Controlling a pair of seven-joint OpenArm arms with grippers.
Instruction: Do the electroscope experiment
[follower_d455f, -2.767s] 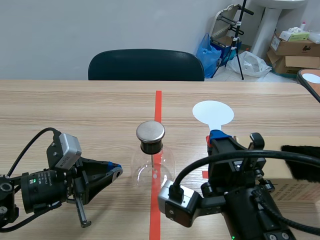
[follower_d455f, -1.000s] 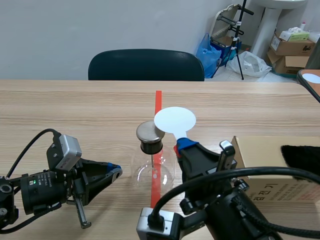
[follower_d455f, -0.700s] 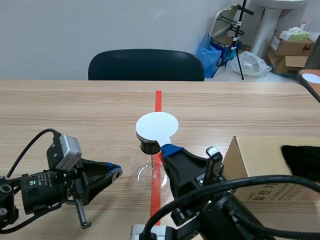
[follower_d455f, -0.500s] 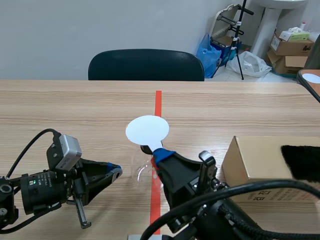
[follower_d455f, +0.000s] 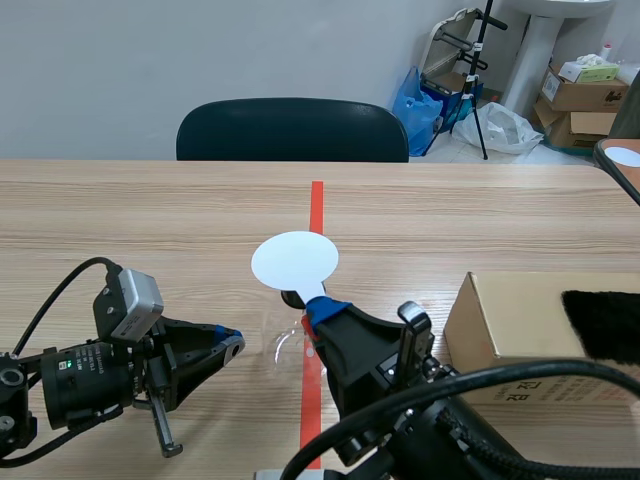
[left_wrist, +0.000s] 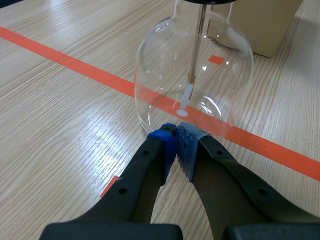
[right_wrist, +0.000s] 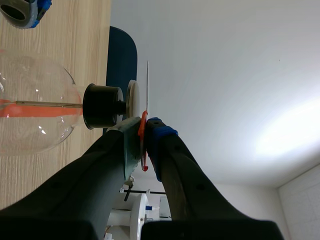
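**Paddle held at electroscope cap**

Right claw (follower_d455f: 322, 305) is clamped on the orange-red handle of the white paddle (follower_d455f: 294, 262). Its disc sits over the electroscope (follower_d455f: 283, 345), hiding the top in the scene view. In the right wrist view the disc is edge-on, just beside the metal cap (right_wrist: 132, 100), with a thin gap. The electroscope stands on the tabletop (follower_d455f: 150, 220), on the tape line. Left claw (left_wrist: 177, 142) is closed and empty, tips at the flask base. Cardboard box (follower_d455f: 510, 315) sits nearby with black fur (follower_d455f: 605, 322) on top.
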